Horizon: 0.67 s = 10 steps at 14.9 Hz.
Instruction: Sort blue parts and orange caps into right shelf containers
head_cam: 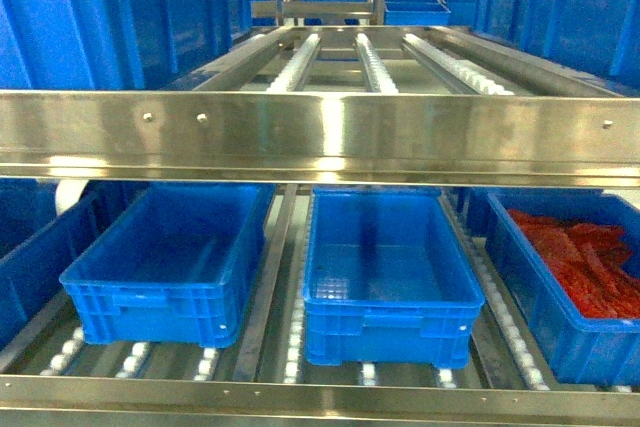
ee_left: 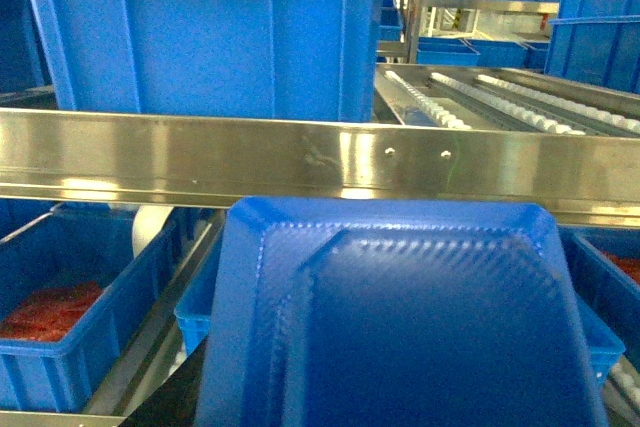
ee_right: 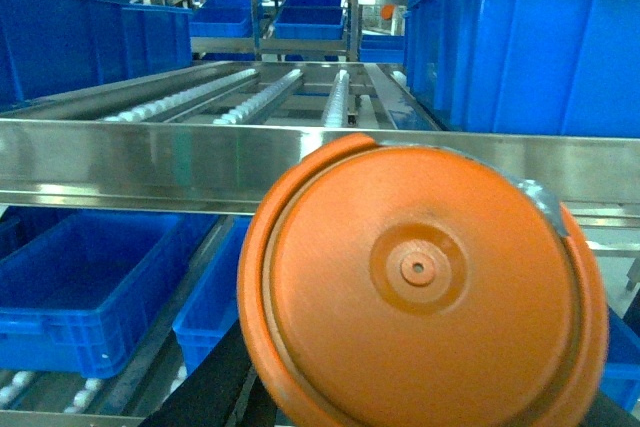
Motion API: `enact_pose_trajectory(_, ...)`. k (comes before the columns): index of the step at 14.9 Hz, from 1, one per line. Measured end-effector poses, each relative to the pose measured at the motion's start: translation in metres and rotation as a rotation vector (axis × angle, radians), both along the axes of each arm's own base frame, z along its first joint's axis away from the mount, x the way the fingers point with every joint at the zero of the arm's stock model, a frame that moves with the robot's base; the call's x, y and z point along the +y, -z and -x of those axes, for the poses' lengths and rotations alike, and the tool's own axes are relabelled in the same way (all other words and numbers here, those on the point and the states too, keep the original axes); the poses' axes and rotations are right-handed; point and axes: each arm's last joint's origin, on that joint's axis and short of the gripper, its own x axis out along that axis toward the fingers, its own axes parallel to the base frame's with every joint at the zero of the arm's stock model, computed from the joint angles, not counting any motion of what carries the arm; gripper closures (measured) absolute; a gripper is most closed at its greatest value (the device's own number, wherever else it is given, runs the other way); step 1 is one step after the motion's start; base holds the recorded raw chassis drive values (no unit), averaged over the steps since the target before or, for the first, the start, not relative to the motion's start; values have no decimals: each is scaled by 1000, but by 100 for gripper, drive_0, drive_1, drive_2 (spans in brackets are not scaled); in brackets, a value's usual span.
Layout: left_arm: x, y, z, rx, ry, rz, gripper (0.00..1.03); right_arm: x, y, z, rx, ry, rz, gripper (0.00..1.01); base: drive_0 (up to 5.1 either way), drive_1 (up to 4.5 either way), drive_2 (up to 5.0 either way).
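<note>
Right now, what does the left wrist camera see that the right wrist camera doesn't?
Only the left wrist view shows a blue part, a dished tray-like piece filling its foreground, and a crate of red pieces at lower left. Only the right wrist view shows a round orange cap close to the lens. Both share the steel shelf rail, roller tracks behind it, and blue crates on the lower level. Both views show parts of the gripper fingers.

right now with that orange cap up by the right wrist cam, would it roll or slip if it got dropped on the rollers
Probably. The orange cap is a round, flat disc, so on edge it could roll. Its surface looks smooth and stiff, so it may slide on the roller tracks. It looks thin, likely light.
</note>
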Motion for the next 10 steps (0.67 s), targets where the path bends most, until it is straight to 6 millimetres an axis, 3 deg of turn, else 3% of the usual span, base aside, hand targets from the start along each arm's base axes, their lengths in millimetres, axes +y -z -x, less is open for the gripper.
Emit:
enact_pose_trajectory(7, 0, 0, 0, -1, 0, 0, 61, 0, 0, 0, -1, 0, 0, 56, -495, 251, 251)
enact_pose_trajectory(10, 0, 0, 0, 2, -6, 0, 61, 0, 0, 0, -4, -5, 0, 56, 0, 0, 0)
